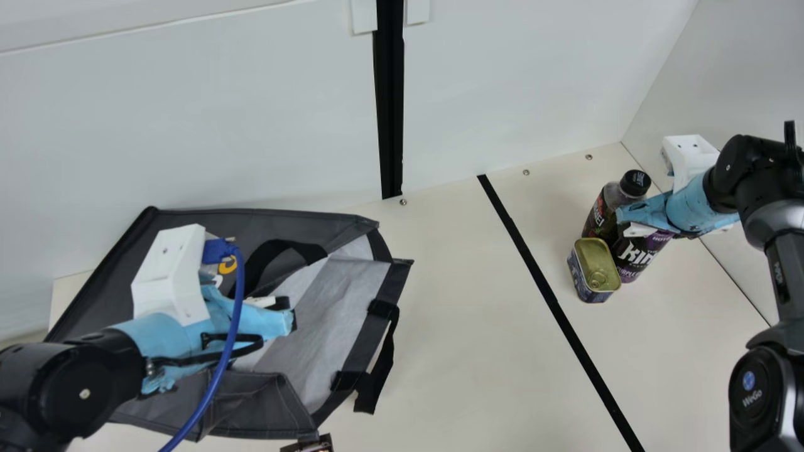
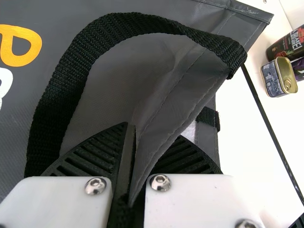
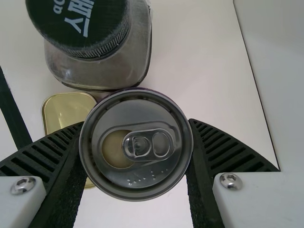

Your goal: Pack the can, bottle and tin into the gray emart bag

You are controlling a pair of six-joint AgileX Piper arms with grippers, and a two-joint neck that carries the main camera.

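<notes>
Gray cloth bag (image 1: pixel 314 227), lying on its side on the table (image 1: pixel 465 326), mouth turned toward the three goods. Your left gripper (image 2: pixel 152 133) has its jaws pinched on a fold of the bag's edge. Your right gripper (image 3: pixel 136 122) grasps the can (image 3: pixel 147 114) around its top, one finger each side.

Main risk, as you'd judge it: crowding. The bottle (image 1: pixel 598 216) and the tin (image 1: pixel 590 254) sit close beside the can, and one right finger passes over the tin's corner in the wrist view. A sideways pull could tip the bottle or drag the tin; straight up first looks safer. A smooth round can might also slip or turn if the squeeze is weak.

At the bag: limp walls could fold inward if your left pinch slips, narrowing the mouth. The strap (image 2: pixel 73 71) loops near the left fingers and might snag; likewise the blue cable (image 1: pixel 234 323) along that arm.

Containers: the bag's mouth shows you pale lining (image 1: pixel 333 314); its depth is hidden, so you can't tell what lies farther in. All three goods are outside it. Bottle capped, fill level unclear. Tin has its lid on, pull ring uppermost. Can's tab lies flat; contents unseen.
</notes>
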